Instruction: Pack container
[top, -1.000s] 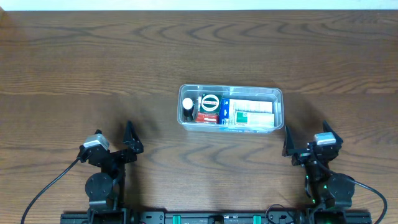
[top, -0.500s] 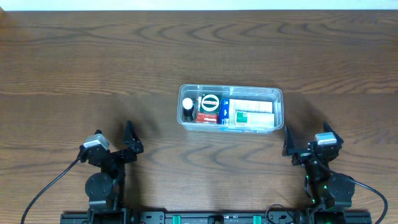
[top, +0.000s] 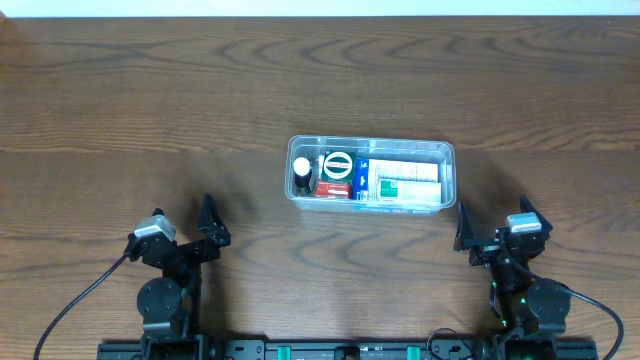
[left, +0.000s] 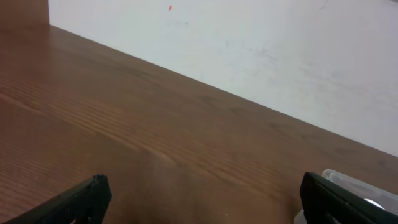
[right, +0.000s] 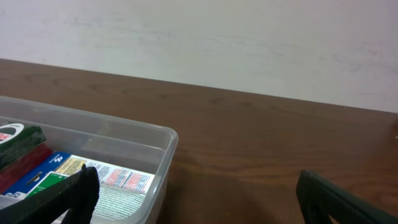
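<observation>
bench (top: 120, 90): dark wood grain, smooth, slight sheen. container (top: 372, 142): clear plastic, glossy, smooth. packets (top: 405, 183) inside: printed card or paper. far wall (right: 217, 37): matt white.

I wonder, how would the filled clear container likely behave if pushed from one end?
The container looks shallow and flat-based, so it would probably slide on the wooden table rather than tip. Its clear walls may flex; the packed boxes likely add weight.

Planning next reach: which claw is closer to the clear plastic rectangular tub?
Right claw: overhead, its gap to the clear plastic rectangular tub is shorter than that of the left claw.
</observation>
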